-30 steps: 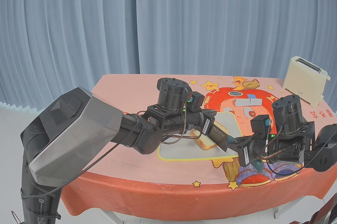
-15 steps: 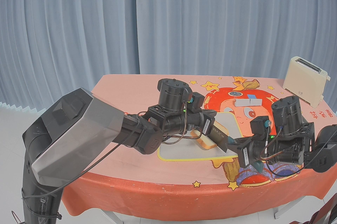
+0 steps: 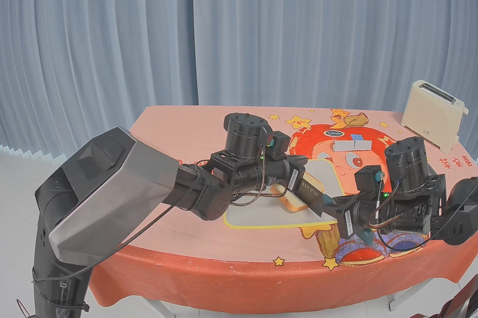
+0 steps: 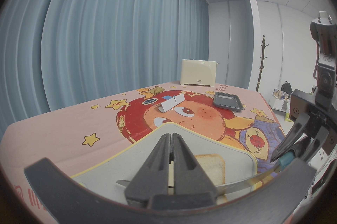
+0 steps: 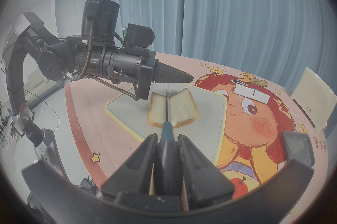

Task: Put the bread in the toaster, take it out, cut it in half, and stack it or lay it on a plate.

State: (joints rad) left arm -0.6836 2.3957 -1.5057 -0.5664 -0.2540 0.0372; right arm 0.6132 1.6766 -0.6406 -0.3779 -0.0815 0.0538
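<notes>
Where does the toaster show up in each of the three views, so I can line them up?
Head view: the toaster stands at the table's far right corner, before the curtain.
Left wrist view: the toaster stands at the far table edge, beyond the cartoon face.
Right wrist view: the toaster is cut by the picture's edge, beyond the cartoon face.
Shared landmark: the pale paper strips on the cartoon face.

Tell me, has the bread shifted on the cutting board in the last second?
No. Measured against the outline of the cutting board, the bread lies where it did.
</notes>
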